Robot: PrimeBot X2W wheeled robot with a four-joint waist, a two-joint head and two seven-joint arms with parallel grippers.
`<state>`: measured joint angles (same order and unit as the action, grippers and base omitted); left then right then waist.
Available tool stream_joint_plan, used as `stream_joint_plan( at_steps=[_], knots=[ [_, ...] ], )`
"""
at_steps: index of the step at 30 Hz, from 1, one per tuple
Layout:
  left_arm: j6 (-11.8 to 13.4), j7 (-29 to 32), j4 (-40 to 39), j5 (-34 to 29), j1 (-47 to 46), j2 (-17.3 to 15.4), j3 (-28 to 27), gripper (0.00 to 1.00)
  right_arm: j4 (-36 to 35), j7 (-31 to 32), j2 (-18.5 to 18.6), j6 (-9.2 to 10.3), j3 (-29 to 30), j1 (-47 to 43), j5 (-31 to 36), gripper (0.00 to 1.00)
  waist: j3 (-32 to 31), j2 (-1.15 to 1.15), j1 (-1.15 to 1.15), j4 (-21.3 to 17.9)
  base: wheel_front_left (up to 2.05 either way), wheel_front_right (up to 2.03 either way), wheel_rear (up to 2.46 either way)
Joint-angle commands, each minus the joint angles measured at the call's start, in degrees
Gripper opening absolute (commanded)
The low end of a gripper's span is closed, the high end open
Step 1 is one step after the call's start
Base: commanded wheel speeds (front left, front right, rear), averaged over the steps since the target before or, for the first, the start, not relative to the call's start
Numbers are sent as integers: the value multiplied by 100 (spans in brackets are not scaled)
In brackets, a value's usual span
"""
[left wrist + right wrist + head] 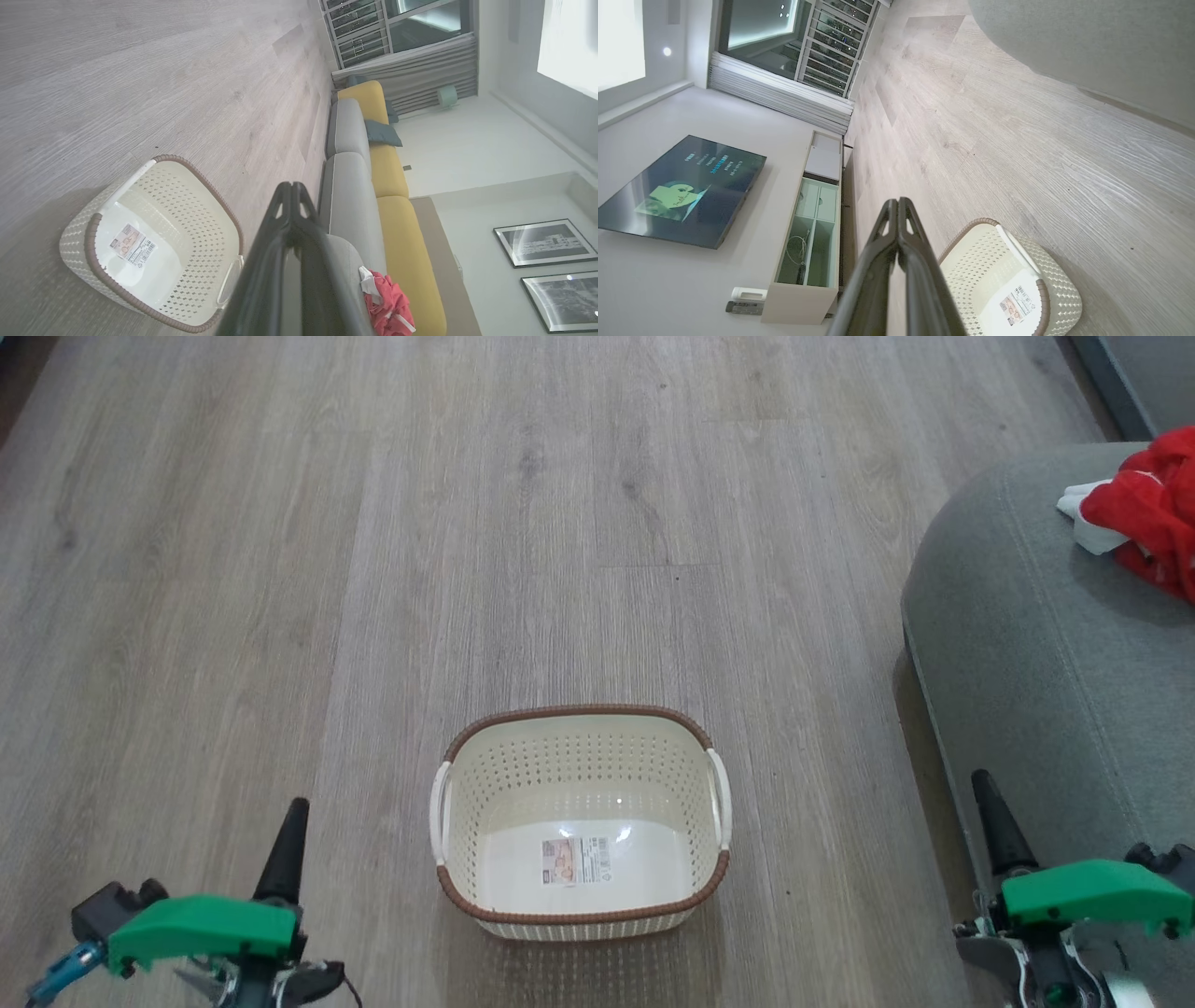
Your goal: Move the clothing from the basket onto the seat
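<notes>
The cream-white basket [579,821] stands on the wooden floor at lower centre, holding nothing but the label sticker on its floor; it also shows in the left wrist view [154,242] and the right wrist view [1008,284]. Red clothing [1153,513] with white trim lies on the grey seat [1036,644] at the right edge, also visible as a red heap [390,305] on the seat [348,200]. My left gripper [297,807] is shut at lower left, well left of the basket. My right gripper [980,782] is shut at lower right, over the seat's front edge.
A long sofa with yellow cushions [392,177] runs along the wall beyond the grey seat. A low TV cabinet [812,224] and a wall screen [682,191] stand on the opposite side. Wide wooden floor [467,523] stretches beyond the basket.
</notes>
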<state>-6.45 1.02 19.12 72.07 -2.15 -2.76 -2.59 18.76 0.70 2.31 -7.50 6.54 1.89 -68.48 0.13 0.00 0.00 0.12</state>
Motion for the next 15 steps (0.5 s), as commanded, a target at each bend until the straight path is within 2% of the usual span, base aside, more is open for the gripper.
stream_joint_plan(
  at_steps=[1,15],
  knots=[
    [-60,53,-243,190,-319,-21,-199,0,-243,74,49,0,-73,348,-220,0,0,0,0,-1,0,0,0],
    [-78,266,-356,973,-356,-17,-283,0,-342,292,52,1,-42,383,-1144,0,2,0,0,-5,0,0,0]
  ],
)
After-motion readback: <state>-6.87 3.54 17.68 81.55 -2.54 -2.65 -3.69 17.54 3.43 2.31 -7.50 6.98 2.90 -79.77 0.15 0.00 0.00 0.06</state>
